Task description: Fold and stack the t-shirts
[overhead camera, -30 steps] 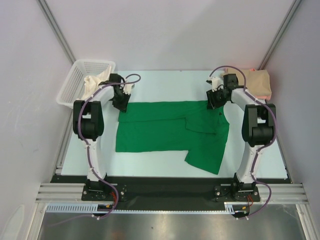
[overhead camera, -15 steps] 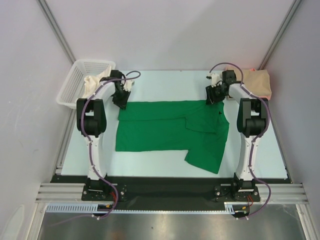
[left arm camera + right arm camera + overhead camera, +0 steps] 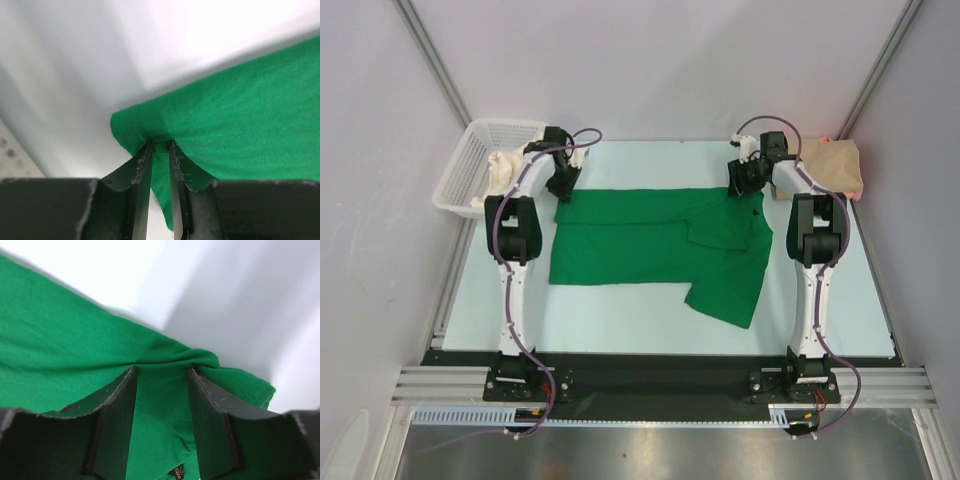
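Note:
The green t-shirt [image 3: 640, 245] lies spread across the middle of the table, with one sleeve flap reaching toward the near right. My left gripper [image 3: 563, 190] is shut on its far left corner, and the left wrist view shows the hem [image 3: 250, 115] pinched between the tips [image 3: 159, 146]. My right gripper [image 3: 742, 188] is opening on its far right edge, where the cloth [image 3: 60, 340] bunches between the fingers [image 3: 162, 372]. The tan t-shirt [image 3: 833, 165] lies folded at the far right corner with a pink edge [image 3: 857, 195] beside it.
A white mesh basket [image 3: 470, 160] stands at the far left corner with a cream cloth [image 3: 506, 166] in it. Grey walls close in the back and sides. The black rail [image 3: 650, 375] with the arm bases runs along the near edge.
Both grippers have moved toward the far side of the table, drawing the green t-shirt's far edge with them. The whole shirt has slid a little farther away.

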### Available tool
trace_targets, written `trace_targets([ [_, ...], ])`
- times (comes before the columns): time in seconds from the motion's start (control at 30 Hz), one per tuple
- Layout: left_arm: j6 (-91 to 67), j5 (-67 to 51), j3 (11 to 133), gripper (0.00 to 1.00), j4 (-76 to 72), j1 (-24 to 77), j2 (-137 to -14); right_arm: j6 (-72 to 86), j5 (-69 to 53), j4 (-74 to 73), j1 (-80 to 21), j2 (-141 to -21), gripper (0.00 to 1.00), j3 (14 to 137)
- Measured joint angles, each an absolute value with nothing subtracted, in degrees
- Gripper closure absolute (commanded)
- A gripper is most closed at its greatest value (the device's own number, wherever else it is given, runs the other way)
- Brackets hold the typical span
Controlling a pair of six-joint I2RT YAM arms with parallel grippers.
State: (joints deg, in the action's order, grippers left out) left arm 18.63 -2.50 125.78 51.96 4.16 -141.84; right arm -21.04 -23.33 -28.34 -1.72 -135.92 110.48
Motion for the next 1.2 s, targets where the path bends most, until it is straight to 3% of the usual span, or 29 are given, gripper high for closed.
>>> trace_targets([
  [0.17,19.1,-1.1,127.0,0.69,49.9,4.1,-142.6,-21.0,-22.7,-26.9,-2.5,-138.5,0.48,114.4],
  [0.33,18.9,-0.6,125.6,0.65,47.6,4.6,-141.4,-21.5,-22.3,-25.6,-3.2,-138.5,0.39,115.2],
  [0.5,17.5,0.5,121.0,0.64,46.8,7.9,-132.5,-21.7,-22.3,-23.9,-3.4,-131.6,0.34,110.8],
  [0.73,16.4,1.3,110.3,0.63,42.6,16.5,-110.3,-31.9,-24.0,-21.0,-4.5,-103.5,0.34,89.3],
  [0.87,16.3,-0.7,97.4,0.57,40.7,16.1,-99.1,-41.4,-26.0,-22.0,-7.2,-88.1,0.36,72.9],
  [1.2,13.5,-10.3,76.1,0.58,44.8,10.4,-95.5,-62.4,-23.8,-39.2,-12.7,-67.1,0.41,42.2],
])
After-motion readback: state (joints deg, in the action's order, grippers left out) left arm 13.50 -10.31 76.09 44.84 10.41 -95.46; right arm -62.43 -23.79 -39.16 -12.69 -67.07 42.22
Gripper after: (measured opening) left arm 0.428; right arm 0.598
